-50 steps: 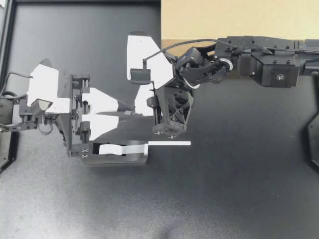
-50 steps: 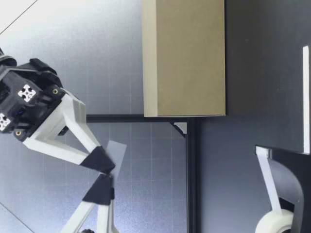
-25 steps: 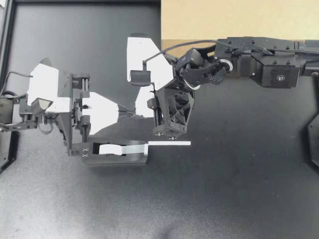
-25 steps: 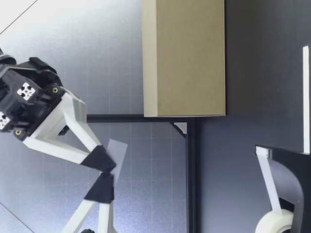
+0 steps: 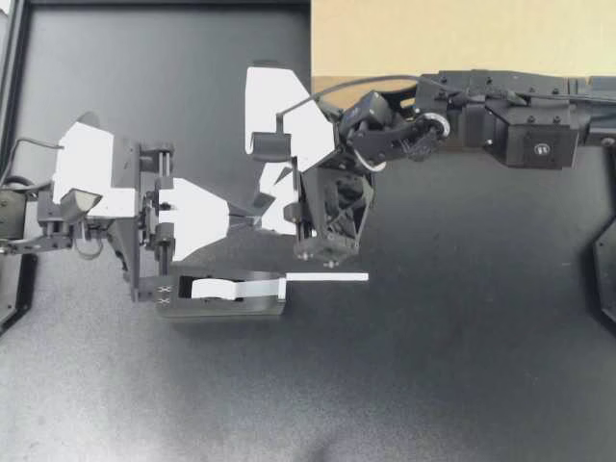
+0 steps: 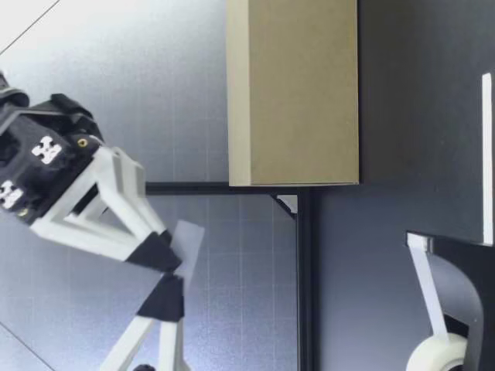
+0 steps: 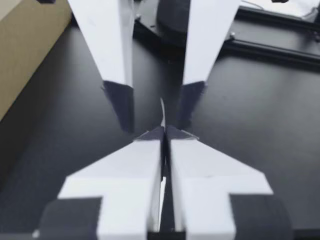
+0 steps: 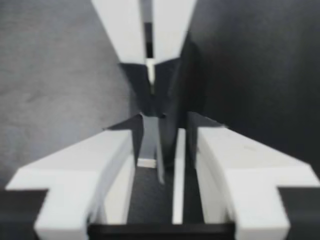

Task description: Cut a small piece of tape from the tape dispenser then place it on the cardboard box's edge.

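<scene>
Near the tape dispenser (image 5: 223, 307) with its roll (image 6: 433, 357), left tool (image 5: 254, 214) pinches a tape piece (image 7: 162, 107), right tool (image 5: 269, 195) spread.

Looking down with you now: cardboard box (image 5: 462, 38) at table's (image 5: 462, 385) far edge, over on your right half. Tape dispenser (image 5: 221, 295) left of centre, well apart from box; tape strip (image 5: 327, 277) sticks out of it rightward. Your left gripper (image 5: 248, 214) just behind dispenser, pointing right; your right gripper (image 5: 269, 183) comes in from box side, tips meeting left's. Piece of tape (image 6: 186, 241) up off table, between left gripper's fingertips, right gripper's fingers either side of it. From table height: dispenser nearest camera, box farthest, grippers between.
</scene>
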Motion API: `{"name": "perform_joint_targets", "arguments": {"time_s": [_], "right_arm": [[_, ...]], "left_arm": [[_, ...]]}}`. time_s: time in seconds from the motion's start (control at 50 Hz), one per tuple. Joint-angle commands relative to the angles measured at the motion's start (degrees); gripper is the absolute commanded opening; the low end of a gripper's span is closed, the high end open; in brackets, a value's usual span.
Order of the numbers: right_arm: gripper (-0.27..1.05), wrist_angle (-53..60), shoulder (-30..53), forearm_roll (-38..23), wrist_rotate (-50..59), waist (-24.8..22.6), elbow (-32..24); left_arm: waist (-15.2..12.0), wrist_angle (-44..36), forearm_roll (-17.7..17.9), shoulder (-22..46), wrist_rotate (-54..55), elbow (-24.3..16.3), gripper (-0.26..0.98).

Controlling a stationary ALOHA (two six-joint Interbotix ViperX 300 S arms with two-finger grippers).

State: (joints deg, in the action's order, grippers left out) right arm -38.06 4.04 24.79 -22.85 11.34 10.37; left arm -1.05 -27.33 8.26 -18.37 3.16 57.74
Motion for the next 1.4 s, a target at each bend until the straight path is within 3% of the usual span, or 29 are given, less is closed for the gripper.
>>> {"name": "perform_joint_targets", "arguments": {"time_s": [0.0, 0.22, 0.3, 0.42, 0.52, 0.7, 0.88, 1.06, 1.38], "right_arm": [[0.42, 1.23, -4.92, 0.09, -0.18, 1.76, 1.05], [0.42, 12.3, -14.15, -0.44, -0.35, 5.36, 10.99], [0.42, 18.54, -16.35, -1.41, -0.35, 7.12, 15.82], [0.39, 26.72, -16.96, -1.67, -0.35, 9.4, 21.36], [0.34, 31.03, -15.73, -2.2, -0.53, 11.25, 23.55], [0.22, 35.33, -13.01, -4.57, -0.53, 13.45, 23.73], [0.04, 40.69, -10.2, -4.75, -0.53, 15.12, 23.82], [-0.09, 42.8, -7.38, -4.83, -0.62, 15.38, 23.73], [-0.1, 43.51, -4.13, -4.92, -0.62, 16.44, 22.85]], "left_arm": [[-1.49, -2.72, 3.6, 1.14, 0.97, -1.41, -0.09], [-8.61, -9.49, 16.79, 8.0, 8.44, -4.39, -0.09], [-11.95, -9.14, 19.51, 10.11, 14.06, -6.59, -0.09], [-16.44, -6.68, 19.69, 13.71, 22.32, -10.28, -0.09], [-18.54, -3.78, 19.51, 17.49, 26.89, -13.89, -0.09], [-19.51, -2.37, 19.34, 23.12, 28.74, -19.69, -0.09], [-19.6, -2.29, 19.34, 25.75, 28.92, -22.5, -0.09], [-20.21, -2.29, 19.34, 26.72, 29.62, -22.76, -0.09], [-20.48, -2.37, 19.34, 26.72, 30.06, -21.18, -0.09]]}}
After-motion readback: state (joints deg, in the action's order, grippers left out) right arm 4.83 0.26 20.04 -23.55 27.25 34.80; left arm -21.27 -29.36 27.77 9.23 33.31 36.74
